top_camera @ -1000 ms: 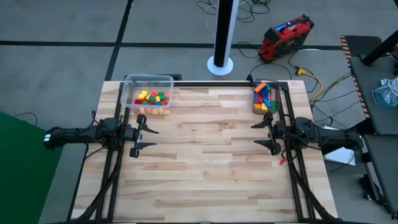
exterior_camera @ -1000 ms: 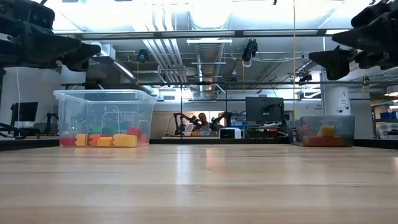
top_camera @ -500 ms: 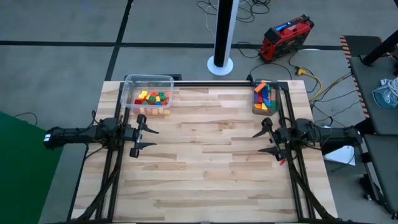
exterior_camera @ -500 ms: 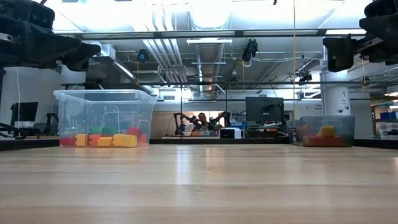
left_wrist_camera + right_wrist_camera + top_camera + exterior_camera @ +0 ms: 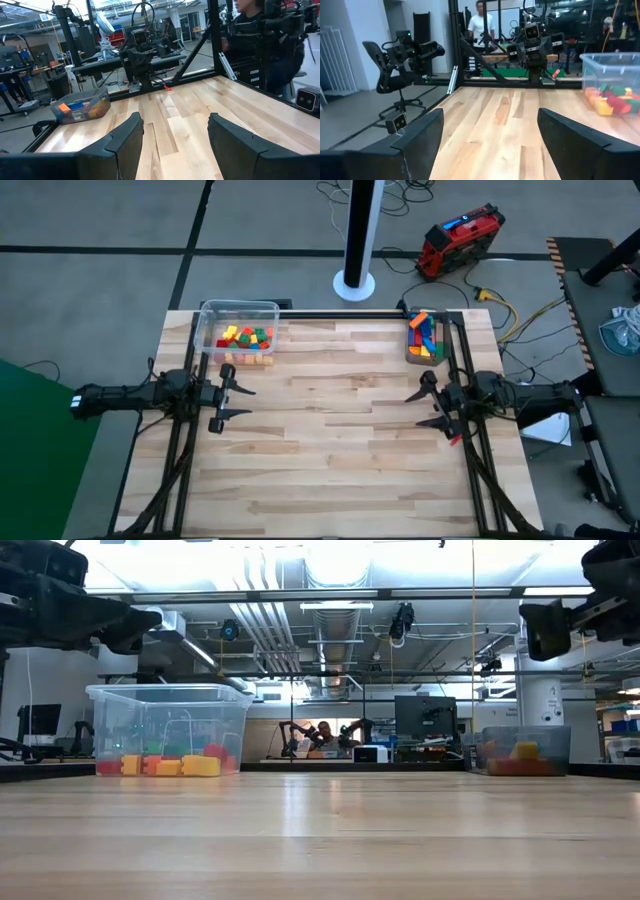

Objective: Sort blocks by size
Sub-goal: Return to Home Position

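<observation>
Jaws first: the left gripper [image 5: 247, 402] is spread wide open with nothing in it. In its own wrist view we see bare table between the two dark fingers [image 5: 125, 139]. Same deal with the right gripper [image 5: 413, 410], which is wide open and empty, and its fingers [image 5: 420, 135] frame nothing but wood.

Pose-wise, both arms lie pretty much level and point inward at each other across the table [image 5: 330, 450]. The left arm reaches in from the left edge and the right one from the right edge, each over its own side rail. From the low view we can tell both grippers hang well above the tabletop, the left gripper [image 5: 140, 622] at one upper corner and the right gripper [image 5: 540, 628] at the other. Neither one is touching anything.

The blocks are all binned as far as we can see. The little cubes [image 5: 248, 338] sit in the clear tub [image 5: 238, 306] at the far left corner, just beyond the left gripper. The longer bars [image 5: 424, 335] are piled in the dark bin [image 5: 407, 342] at the far right, beyond the right gripper.

There's also a person [image 5: 480, 20] standing in the room behind the left arm.
</observation>
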You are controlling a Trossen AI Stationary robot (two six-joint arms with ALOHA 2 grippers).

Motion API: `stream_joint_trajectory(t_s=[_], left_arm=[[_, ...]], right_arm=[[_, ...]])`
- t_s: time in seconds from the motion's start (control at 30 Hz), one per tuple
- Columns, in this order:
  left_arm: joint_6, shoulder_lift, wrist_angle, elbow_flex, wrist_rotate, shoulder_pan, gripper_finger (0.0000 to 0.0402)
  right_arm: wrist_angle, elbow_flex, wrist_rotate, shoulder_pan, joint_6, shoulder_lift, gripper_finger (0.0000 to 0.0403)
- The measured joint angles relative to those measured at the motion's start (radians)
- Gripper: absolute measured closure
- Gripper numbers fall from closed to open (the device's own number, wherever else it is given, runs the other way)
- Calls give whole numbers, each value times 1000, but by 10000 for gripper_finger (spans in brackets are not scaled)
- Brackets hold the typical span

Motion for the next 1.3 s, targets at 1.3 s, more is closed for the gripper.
stream_joint_trajectory(t_s=[1.3], left_arm=[[0, 0, 0, 0, 0, 0, 203]], right_arm=[[3, 0, 0, 0, 68, 0, 94]])
